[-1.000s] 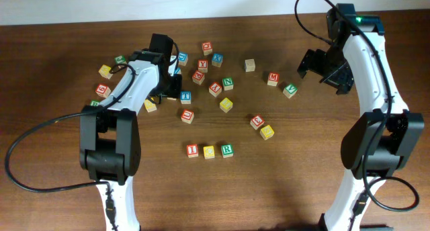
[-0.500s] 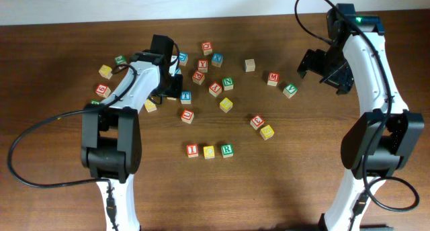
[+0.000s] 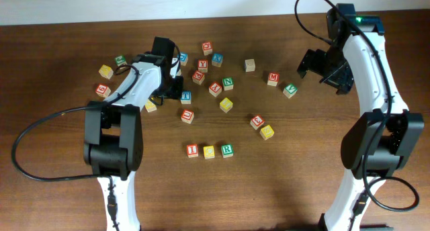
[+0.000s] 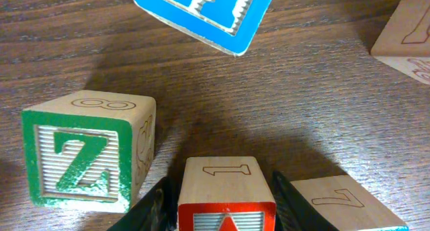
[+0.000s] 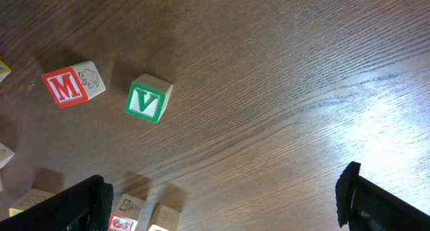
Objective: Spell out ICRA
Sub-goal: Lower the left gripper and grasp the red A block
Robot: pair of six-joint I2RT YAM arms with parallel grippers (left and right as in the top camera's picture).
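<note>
Wooden and small, the red A cube [image 4: 227, 187] should be light, stiff and hard to damage, though its smooth faces could slip or twist if pinched off-centre. Two opposite side faces, taken squarely, look the best hold. It is left of centre among loose blocks, between the fingers of the left claw [image 4: 226, 207], which seem closed against both its sides. A green Z block [image 4: 80, 160] is just beside it. The I cube [image 3: 193, 150], C cube [image 3: 209, 152] and R cube [image 3: 227, 150] stand in a near row on the surface [image 3: 302, 177], with the place right of R free. The right claw [image 5: 222, 204] hangs wide open, holding nothing.
</note>
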